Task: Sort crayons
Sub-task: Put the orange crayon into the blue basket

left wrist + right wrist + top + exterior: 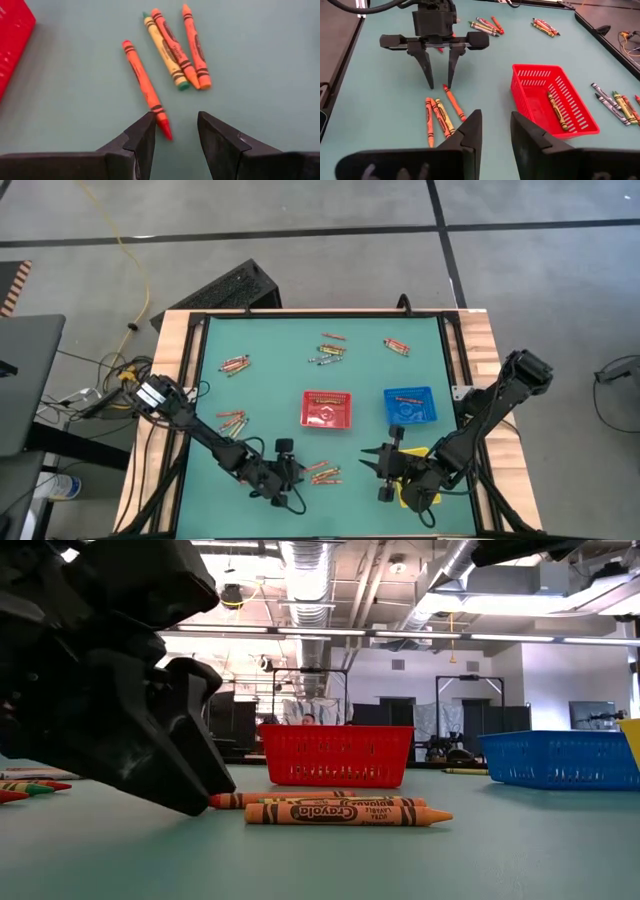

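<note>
Four crayons lie together on the green table near its front edge: one red-orange, one yellow-green, two orange. My left gripper is open and low over the table. Its fingers stand on either side of the red-orange crayon's tip, and I see no touch. The right wrist view shows this gripper from the front, over that crayon's end. My right gripper is open, higher and to the right of the group, with nothing between its fingers. A crayon lies in the red tray.
The red tray and the blue tray stand mid-table. A yellow tray sits under my right arm. More crayon groups lie at the left and at the far side. The group of four crayons lies between the two grippers.
</note>
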Available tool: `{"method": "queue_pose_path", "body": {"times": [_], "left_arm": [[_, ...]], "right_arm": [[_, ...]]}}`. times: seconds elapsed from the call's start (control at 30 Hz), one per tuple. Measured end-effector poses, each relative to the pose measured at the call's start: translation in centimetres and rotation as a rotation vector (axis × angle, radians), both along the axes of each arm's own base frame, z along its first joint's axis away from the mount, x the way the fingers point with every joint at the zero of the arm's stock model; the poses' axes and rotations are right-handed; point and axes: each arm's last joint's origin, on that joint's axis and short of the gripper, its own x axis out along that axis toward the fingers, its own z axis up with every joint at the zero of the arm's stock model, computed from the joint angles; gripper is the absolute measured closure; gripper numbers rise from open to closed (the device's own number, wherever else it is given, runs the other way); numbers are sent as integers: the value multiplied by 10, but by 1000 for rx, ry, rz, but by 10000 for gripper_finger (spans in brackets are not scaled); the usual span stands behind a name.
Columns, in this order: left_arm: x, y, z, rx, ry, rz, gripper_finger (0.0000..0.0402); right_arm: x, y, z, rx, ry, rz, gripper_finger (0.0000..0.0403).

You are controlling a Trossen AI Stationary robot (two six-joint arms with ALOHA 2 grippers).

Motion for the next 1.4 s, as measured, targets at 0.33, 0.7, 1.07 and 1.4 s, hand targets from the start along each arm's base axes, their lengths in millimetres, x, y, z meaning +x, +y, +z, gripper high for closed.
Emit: {"method": "queue_pose_path", "body": {"times": [0.33, 0.7, 1.07, 1.4], "left_arm": [[6, 11, 0, 13, -6, 72, 263], [8, 19, -14, -46, 63, 144, 308], [12, 24, -11, 26, 32, 178, 391], [20, 31, 67, 180, -156, 81, 387]], "right_arm": [[1, 0, 1, 7, -7, -1, 308], [2, 1, 2, 23, -23, -1, 307], [2, 2, 4, 39, -40, -1, 307], [-1, 7, 4, 45, -42, 13, 307]]}}
